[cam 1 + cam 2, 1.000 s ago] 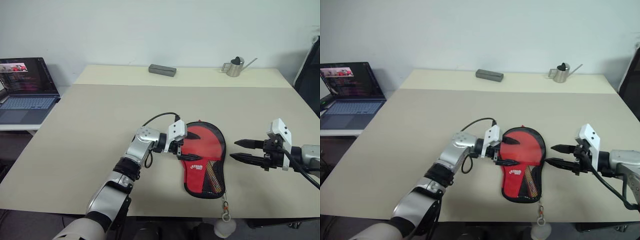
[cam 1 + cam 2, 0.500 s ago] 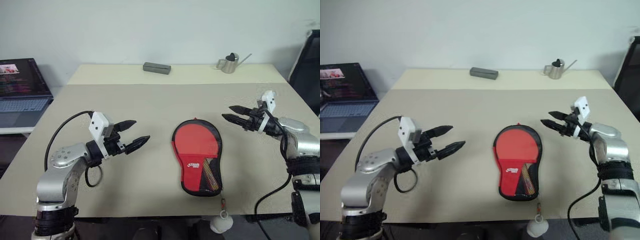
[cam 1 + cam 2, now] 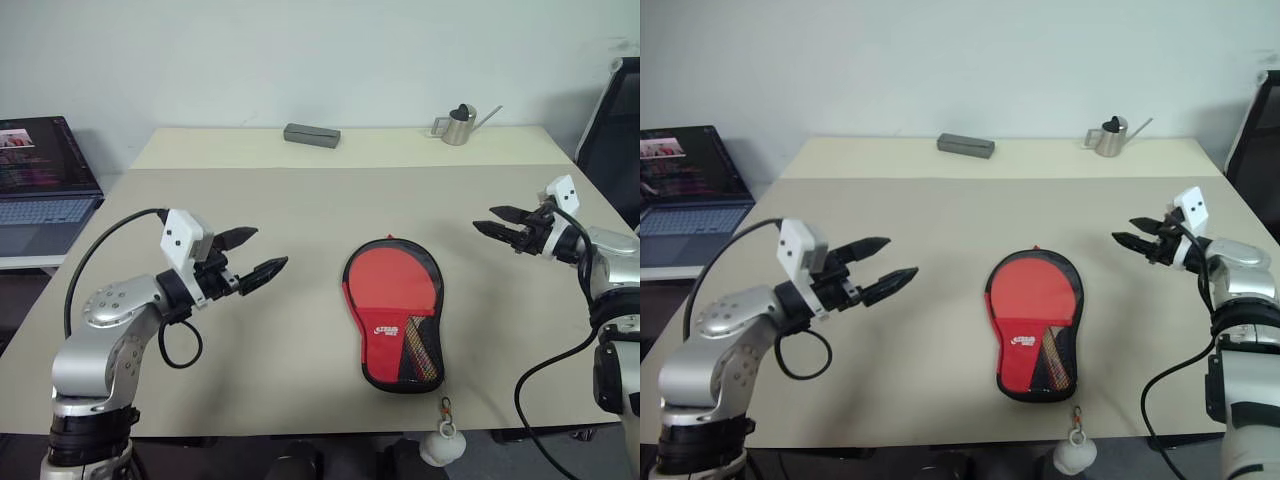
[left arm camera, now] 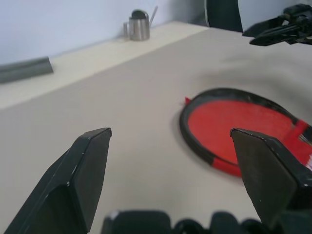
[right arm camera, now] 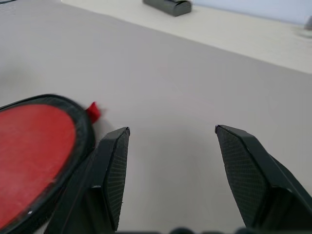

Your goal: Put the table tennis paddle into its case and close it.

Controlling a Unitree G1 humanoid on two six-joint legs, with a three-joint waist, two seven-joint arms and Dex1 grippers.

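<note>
Beige table (image 3: 250, 200) w/ case (image 3: 395, 312), can (image 3: 458, 125)

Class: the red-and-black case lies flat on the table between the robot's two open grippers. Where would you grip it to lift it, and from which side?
Grip the case at the rim of its round end, which points toward the far side of the table. It lies flat, so only the thin black edge offers a pinch. The right gripper stands nearest that end, so it would probably suit, coming in low from the right.

Laptop (image 3: 40, 180) beside table (image 3: 250, 210); grey box (image 3: 311, 135), metal can (image 3: 458, 125) at back
</note>
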